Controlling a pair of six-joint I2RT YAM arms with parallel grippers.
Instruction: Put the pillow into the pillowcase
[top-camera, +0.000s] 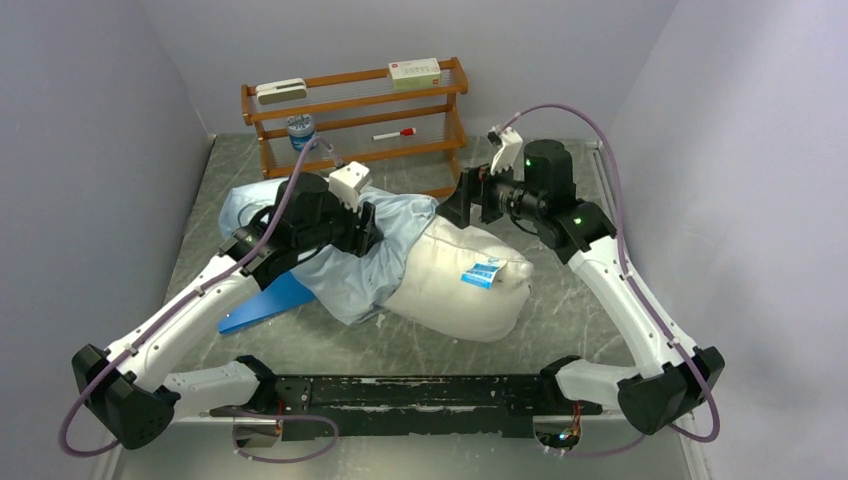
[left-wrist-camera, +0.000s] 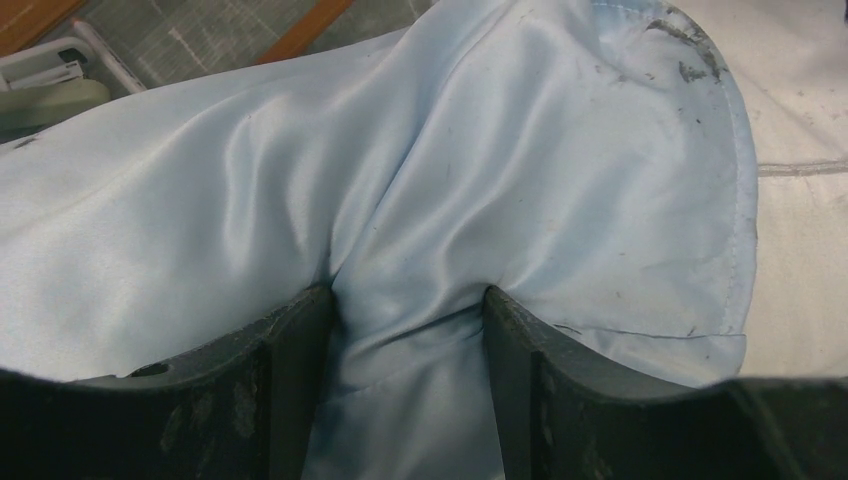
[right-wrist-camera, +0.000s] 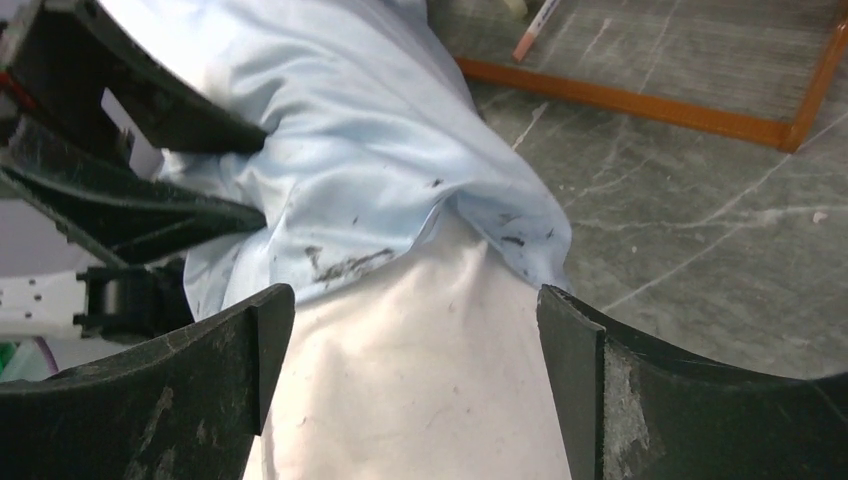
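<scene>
Pillow (top-camera: 470, 285) lies mid-table (top-camera: 565, 335), left end inside pillowcase (top-camera: 385, 250), right end bare | left gripper (left-wrist-camera: 405, 310) part open around a fold of pillowcase | right gripper (right-wrist-camera: 415, 310) spread wide, empty, over its open edge | risk: if only one gripper pinches, thin cloth likely slips or bunches, sliding back off.

White-shelled arms (top-camera: 190, 315) with black joints (top-camera: 130, 400), lilac cables (top-camera: 560, 107) and scuffed black end effector fingers (left-wrist-camera: 270, 400).

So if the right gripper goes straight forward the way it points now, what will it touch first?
Most likely the pillow: it lies between the open fingers of the right gripper, with the pillowcase hem just beyond. Depth is hard to judge, so the hem might come first.
</scene>
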